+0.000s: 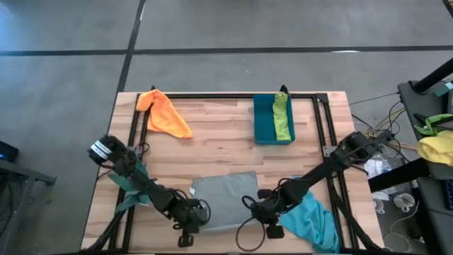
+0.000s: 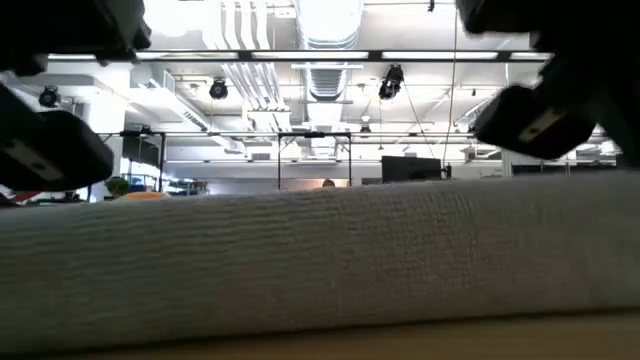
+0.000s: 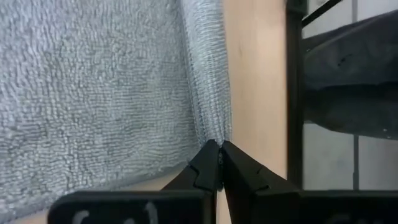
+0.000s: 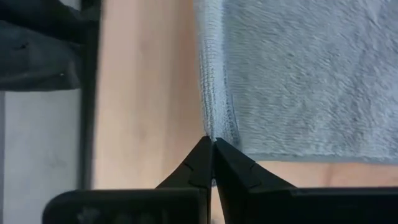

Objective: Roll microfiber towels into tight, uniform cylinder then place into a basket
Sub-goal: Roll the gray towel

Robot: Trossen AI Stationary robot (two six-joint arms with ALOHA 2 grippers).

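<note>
A grey towel [image 1: 225, 200] lies flat on the wooden table [image 1: 212, 142] near its front edge, and a narrow strip along its near edge [image 2: 320, 260] is turned up. My left gripper [image 1: 195, 217] is shut on that strip at the towel's left near corner. My right gripper [image 1: 256, 210] is shut on it at the right near corner. An orange towel [image 1: 166, 113] lies at the far left. The teal basket [image 1: 265, 120] at the far right holds a lime green towel [image 1: 283, 117]. A turquoise towel [image 1: 313, 221] lies under my right arm. My left gripper pinches the end of the turned-up edge strip [image 3: 210, 132] between its two fingertips, slanting down from the far left. The strip runs away from the fingers in line with them, and the cloth beside it lies on the table. My right gripper pinches the strip's other end [image 4: 215, 129] between its fingertips, slanting down from the far right. The strip runs on in line with the fingers, and the towel's body rests flat beside it.
A black frame rail [image 1: 226, 95] borders the tabletop on the far, left and right sides. Bare wood [image 1: 219, 152] lies between the grey towel and the basket. A yellow and green cloth heap [image 1: 437, 145] sits off the table at the right.
</note>
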